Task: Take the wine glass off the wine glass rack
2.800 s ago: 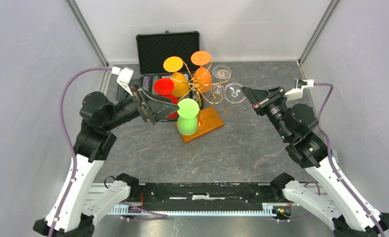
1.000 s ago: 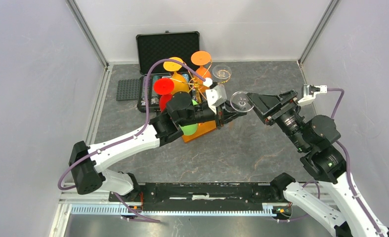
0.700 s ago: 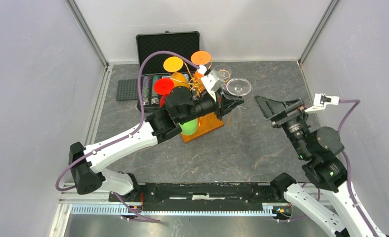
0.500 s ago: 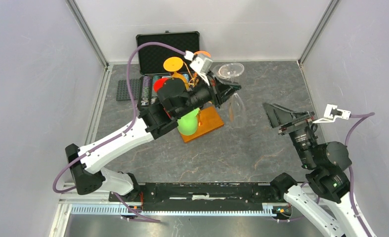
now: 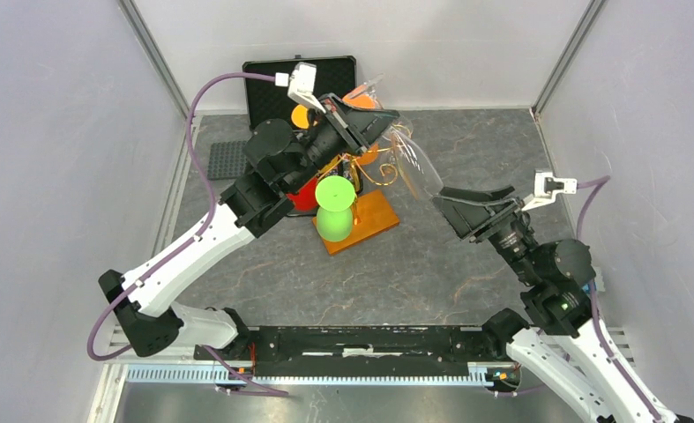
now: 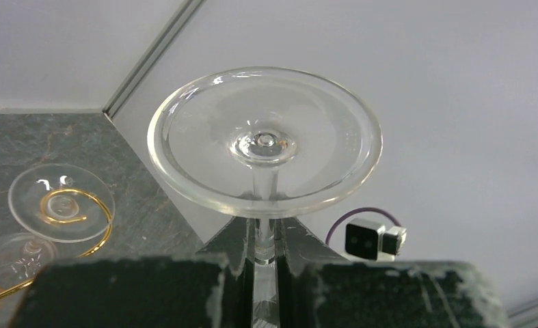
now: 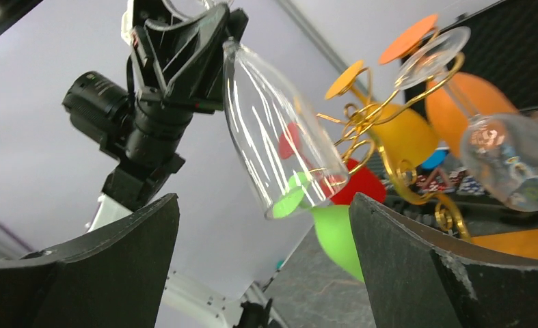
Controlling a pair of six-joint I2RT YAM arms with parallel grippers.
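The worktop [image 5: 431, 273] at lower centre and far right of the top view is open for my right pincer [image 5: 466, 211]. Just up-left of it hangs the wine glass [image 5: 416, 167] in my left pincer [image 5: 385, 119]; beyond, the wine glass rack [image 5: 374, 216] and coloured glasses [image 5: 334, 207] crowd the middle.

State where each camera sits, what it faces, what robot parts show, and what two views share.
Top external: above and behind the arm bases, looking down on the table, wine glass rack and both arms.
Left wrist: on the left arm, looking along the clear wine glass stem to its foot; left pincer shut on the stem.
Right wrist: tilted up at that glass's bowl; right pincer open, fingers framing it.
Shared: all three show the held glass.
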